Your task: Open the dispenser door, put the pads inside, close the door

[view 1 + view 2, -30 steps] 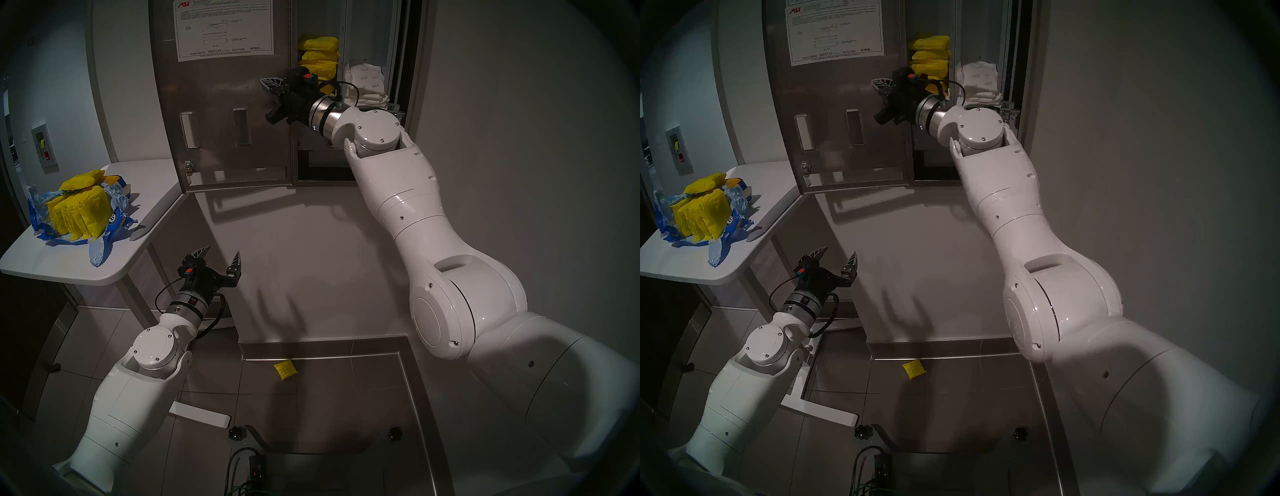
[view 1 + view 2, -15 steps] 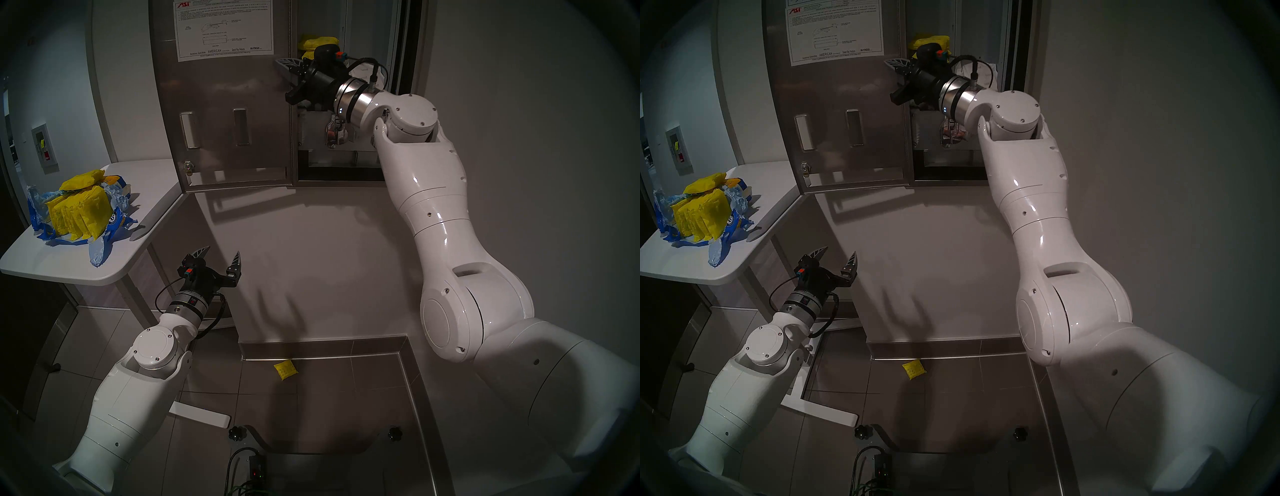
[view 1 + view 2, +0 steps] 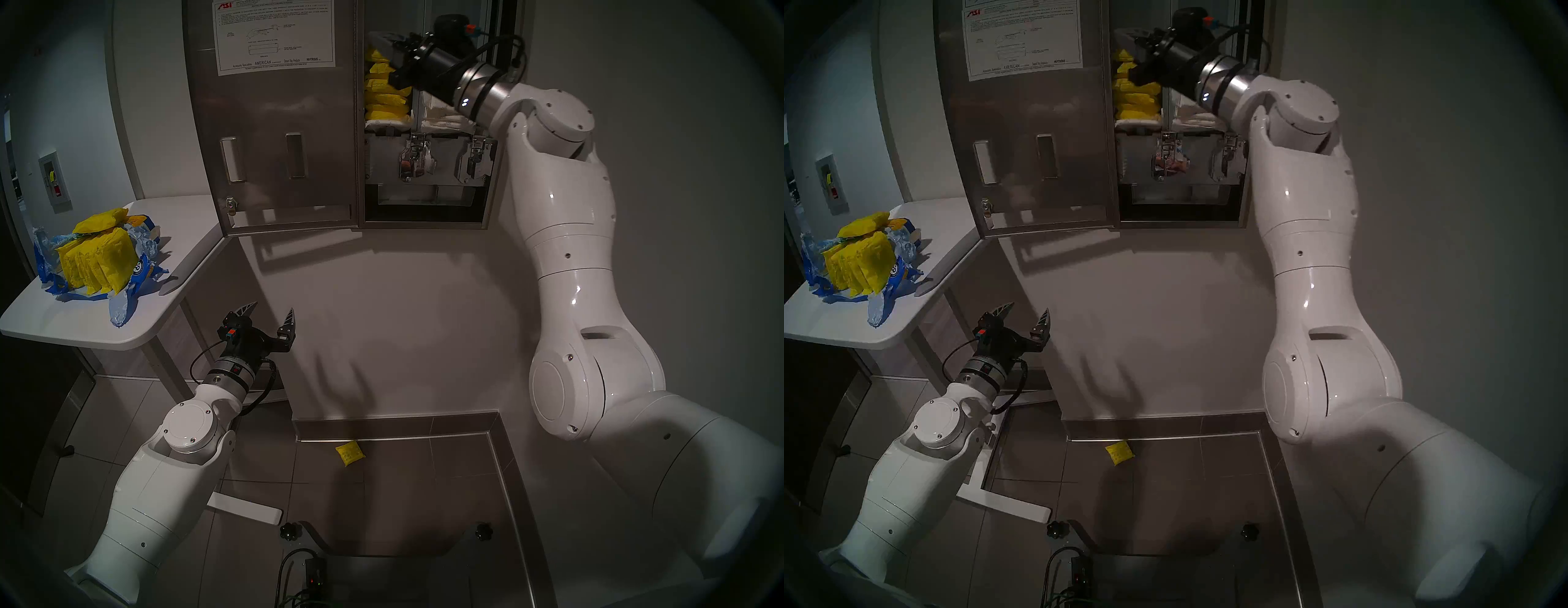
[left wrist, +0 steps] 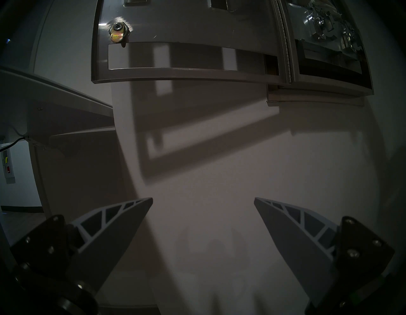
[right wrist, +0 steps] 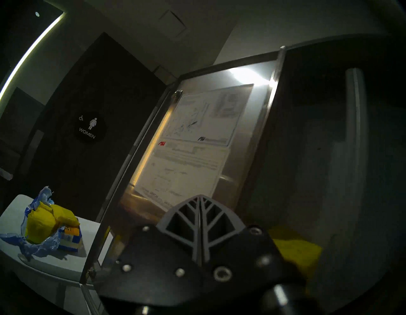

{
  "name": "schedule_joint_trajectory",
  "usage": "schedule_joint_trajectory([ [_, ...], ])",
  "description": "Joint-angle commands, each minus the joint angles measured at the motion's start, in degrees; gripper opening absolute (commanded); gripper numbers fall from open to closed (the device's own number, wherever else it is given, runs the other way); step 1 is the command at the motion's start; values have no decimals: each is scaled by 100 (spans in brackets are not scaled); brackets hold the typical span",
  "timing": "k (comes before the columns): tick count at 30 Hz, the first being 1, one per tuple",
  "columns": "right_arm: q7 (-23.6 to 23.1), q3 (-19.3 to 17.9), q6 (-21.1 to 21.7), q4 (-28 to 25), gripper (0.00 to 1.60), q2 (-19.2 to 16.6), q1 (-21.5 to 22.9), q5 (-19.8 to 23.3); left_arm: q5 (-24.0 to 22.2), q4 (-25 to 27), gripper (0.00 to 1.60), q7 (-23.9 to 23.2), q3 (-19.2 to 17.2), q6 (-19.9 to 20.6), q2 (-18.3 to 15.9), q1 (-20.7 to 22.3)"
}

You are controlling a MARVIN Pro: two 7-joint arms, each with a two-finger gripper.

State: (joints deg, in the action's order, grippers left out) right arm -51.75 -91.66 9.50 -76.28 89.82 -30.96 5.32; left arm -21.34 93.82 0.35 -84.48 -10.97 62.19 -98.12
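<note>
The dispenser door (image 3: 275,110) stands swung open to the left, its back and instruction sheet (image 3: 273,36) facing me. Inside the cabinet, yellow pads (image 3: 384,91) are stacked in the left column. My right gripper (image 3: 382,42) is at the top of that column; in the right wrist view its fingers (image 5: 208,220) are pressed together with nothing between them, and a yellow pad (image 5: 296,250) lies just below. More yellow pads (image 3: 95,259) sit in a torn blue bag on the white table (image 3: 169,237). My left gripper (image 3: 271,316) is open and empty, low beside the table.
White-wrapped pads (image 3: 445,119) fill the cabinet's right column, above two chrome mechanisms (image 3: 413,159). One yellow pad (image 3: 350,453) lies on the tiled floor by the wall base. The wall runs close on the right of my right arm.
My right arm has risen and swung right, from the door's hinge edge at mid height up to the top of the yellow pad column. The left arm has not moved.
</note>
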Motion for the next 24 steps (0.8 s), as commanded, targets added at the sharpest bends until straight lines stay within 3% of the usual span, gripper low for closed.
schedule_joint_trajectory([
  [1,204,-576,309,-564,0,-370,-98,90,-1,156,160,1,-54,-71,-8,137],
  [13,681,-1301,1066,-1373,0,-479,-615,-15,-1,168,160,3,-59,-86,-6,134],
  [24,912,-1681,1095,-1545,0,-545,-881,-91,-1,170,160,4,-60,-89,-5,133],
])
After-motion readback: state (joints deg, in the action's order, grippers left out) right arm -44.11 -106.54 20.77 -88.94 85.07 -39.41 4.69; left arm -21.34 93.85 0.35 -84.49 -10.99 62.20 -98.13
